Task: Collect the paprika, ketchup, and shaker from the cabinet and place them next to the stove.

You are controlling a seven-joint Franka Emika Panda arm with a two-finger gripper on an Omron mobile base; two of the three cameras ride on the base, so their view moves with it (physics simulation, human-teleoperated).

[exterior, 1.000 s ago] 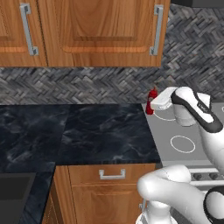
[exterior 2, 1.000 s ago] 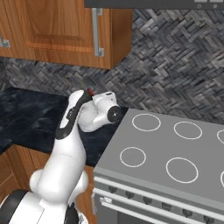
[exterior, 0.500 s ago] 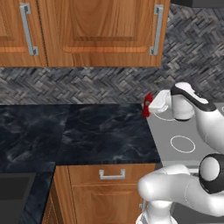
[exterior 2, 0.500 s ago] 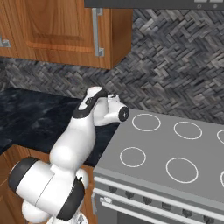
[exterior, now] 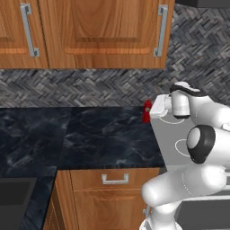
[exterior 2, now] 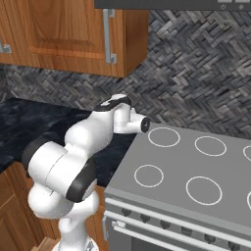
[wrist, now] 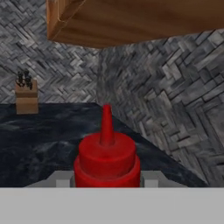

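Dark marble counter (exterior: 81,134) runs up to the stove (exterior 2: 196,171), and right at that seam the gripper (exterior: 155,110) holds the ketchup (exterior: 146,111) upright, jaws closed narrow on its body. I judge this bottle nearly delivered but not released, while paprika and shaker remain to fetch

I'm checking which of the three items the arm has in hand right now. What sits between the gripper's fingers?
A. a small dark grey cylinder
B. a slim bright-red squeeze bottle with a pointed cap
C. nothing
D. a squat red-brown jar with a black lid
B: the hand view shows the ketchup, red with its pointed cap, upright between the fingers of the gripper, over the dark counter beside the stove.
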